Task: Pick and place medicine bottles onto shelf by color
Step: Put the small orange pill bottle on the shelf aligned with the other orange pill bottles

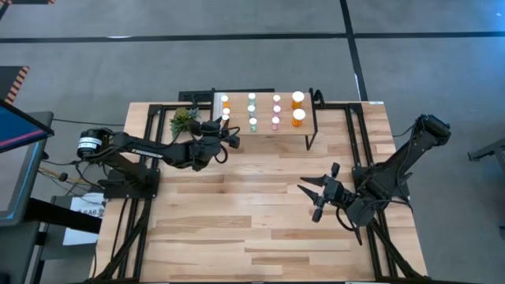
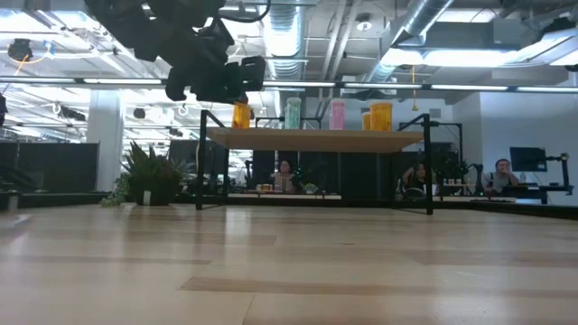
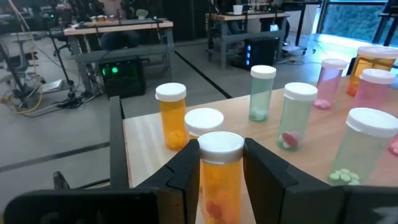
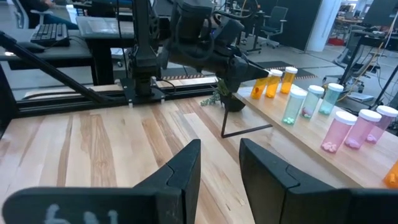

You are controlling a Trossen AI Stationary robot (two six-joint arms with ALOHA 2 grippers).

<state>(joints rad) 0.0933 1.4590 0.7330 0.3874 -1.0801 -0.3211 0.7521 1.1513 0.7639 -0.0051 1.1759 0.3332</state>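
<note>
The shelf (image 1: 264, 132) stands at the table's far middle. On it stand rows of white-capped bottles: orange (image 1: 225, 101) at the left, then teal (image 1: 252, 110), pink (image 1: 276, 110) and two larger orange ones (image 1: 298, 106). My left gripper (image 1: 229, 126) is at the shelf's left near corner, shut on a small orange bottle (image 3: 219, 180); two other orange bottles (image 3: 171, 115) stand just beyond it. My right gripper (image 1: 309, 201) is open and empty over the table's right middle. My left gripper pinches the orange bottle by its white cap (image 3: 219, 144), one finger (image 3: 186, 171) on each side. The fingers come roughly level, from the table's near-left side. The bottle stands upright; its base is hidden, so I cannot tell whether it rests on the shelf.
A small green plant (image 1: 184, 118) sits by the shelf's left end. Black frame rails (image 1: 359, 150) run along the table's sides. Bare wood lies between the shelf and the near edge. People sit at desks in the room beyond the table (image 2: 284, 171).
</note>
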